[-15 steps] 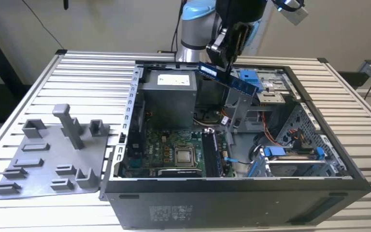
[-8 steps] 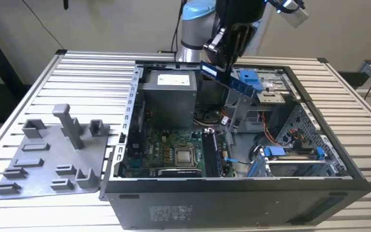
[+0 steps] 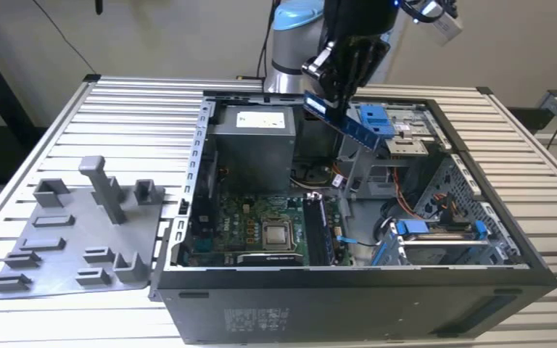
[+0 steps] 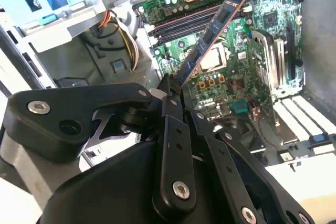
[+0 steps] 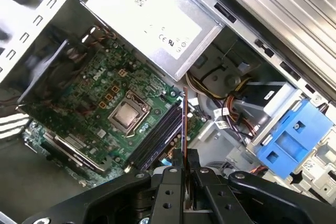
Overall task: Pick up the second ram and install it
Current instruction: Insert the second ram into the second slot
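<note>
The gripper has its fingers pinched together on the second ram near the middle of its length, and both ends stick out past them. The stick hangs tilted in the air over the open computer case, which lies on its side on the slatted bench. It is held above the half of the case nearer the bench's far edge. In the exterior view one end of the stick overlaps a blue drive bracket, and whether the two touch cannot be told.

In the second wrist view the second ram juts out from the gripper with its row of black chips showing, well clear of the green motherboard below. In the first wrist view the second ram is seen edge-on as a thin line rising from the gripper. There it lies across the long dark memory slots, beside the square processor. Whether any slot already holds a stick is hard to make out.

The grey power supply fills the case's far corner, and the arm's upper part is cut off by the picture's top. A grey holder plate with upright blocks lies by the bench's edge on the exterior view's left, just beside the case.
</note>
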`<state>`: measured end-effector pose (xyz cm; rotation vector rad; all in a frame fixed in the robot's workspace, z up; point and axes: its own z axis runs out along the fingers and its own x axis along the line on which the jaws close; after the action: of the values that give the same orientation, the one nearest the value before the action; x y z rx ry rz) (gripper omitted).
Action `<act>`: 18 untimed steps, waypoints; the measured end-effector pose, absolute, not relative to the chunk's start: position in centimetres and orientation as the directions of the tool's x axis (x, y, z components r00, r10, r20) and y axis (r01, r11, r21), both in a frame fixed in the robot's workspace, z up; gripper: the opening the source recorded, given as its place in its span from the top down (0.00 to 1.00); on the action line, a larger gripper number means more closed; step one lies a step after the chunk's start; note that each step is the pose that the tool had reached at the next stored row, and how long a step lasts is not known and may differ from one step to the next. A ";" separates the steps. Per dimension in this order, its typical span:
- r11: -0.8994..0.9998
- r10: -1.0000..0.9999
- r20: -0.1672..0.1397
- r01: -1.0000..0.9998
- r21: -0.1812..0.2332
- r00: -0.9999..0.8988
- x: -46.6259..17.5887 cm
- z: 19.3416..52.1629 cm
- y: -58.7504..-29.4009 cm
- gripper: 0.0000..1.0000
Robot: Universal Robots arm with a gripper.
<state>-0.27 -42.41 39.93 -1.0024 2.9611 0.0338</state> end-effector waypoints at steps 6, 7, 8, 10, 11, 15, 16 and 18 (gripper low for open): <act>0.849 -0.527 -0.021 -0.527 0.016 -0.850 -0.3 39.8 -42.4 0.86; 0.858 -0.514 -0.021 -0.514 0.016 -0.858 -0.3 39.8 -42.4 0.86; 0.866 -0.500 -0.021 -0.501 0.016 -0.866 -0.3 39.8 -42.4 0.86; 0.882 -0.471 -0.021 -0.472 0.016 -0.882 -0.3 39.7 -42.4 0.86; 0.889 -0.457 -0.021 -0.457 0.016 -0.889 -0.3 39.7 -42.4 0.86; 0.912 -0.409 -0.020 -0.409 0.016 -0.912 -0.3 39.6 -42.4 0.86; 0.917 -0.399 -0.020 -0.399 0.017 -0.917 -0.3 39.6 -42.4 0.86; 0.928 -0.372 -0.020 -0.373 0.017 -0.928 -0.3 39.6 -42.4 0.86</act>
<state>-0.27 -42.41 39.57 -0.5931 3.0686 0.0313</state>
